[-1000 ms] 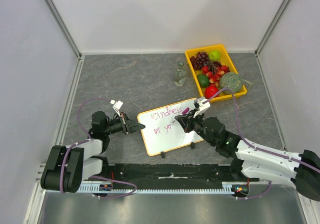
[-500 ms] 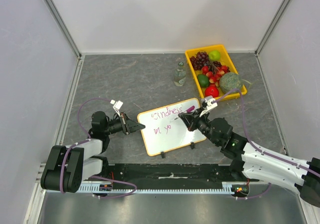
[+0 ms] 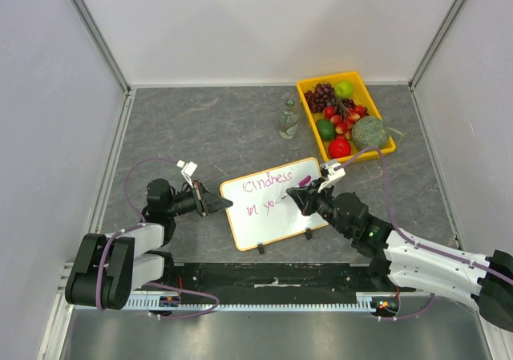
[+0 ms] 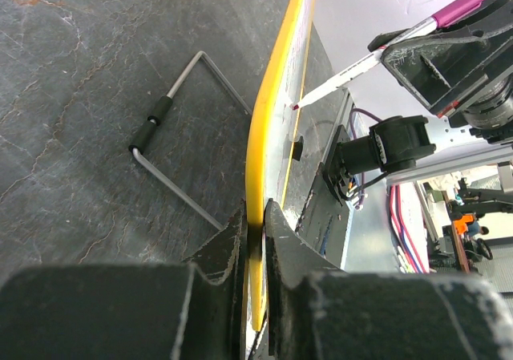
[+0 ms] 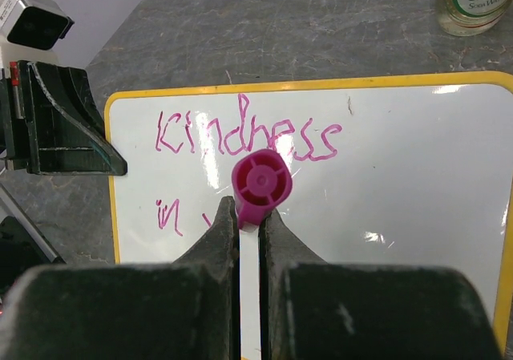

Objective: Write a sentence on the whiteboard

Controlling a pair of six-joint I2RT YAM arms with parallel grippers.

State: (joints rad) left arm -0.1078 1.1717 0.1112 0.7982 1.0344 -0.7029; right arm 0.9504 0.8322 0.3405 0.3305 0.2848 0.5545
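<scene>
The black two-finger left gripper [image 4: 255, 216] is clamped on the yellow-orange rim of the flat white whiteboard [image 3: 276, 220], likely bracing it mid-table against pen pressure. The right gripper [image 5: 249, 232] pinches a magenta-capped white marker [image 5: 261, 180], tip at the unfinished second line of the purple-pink sentence [image 5: 240, 135]

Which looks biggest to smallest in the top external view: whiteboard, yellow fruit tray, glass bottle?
1. whiteboard: largest, though only a little ahead of the tray.
2. yellow fruit tray.
3. glass bottle: by far the smallest.
</scene>
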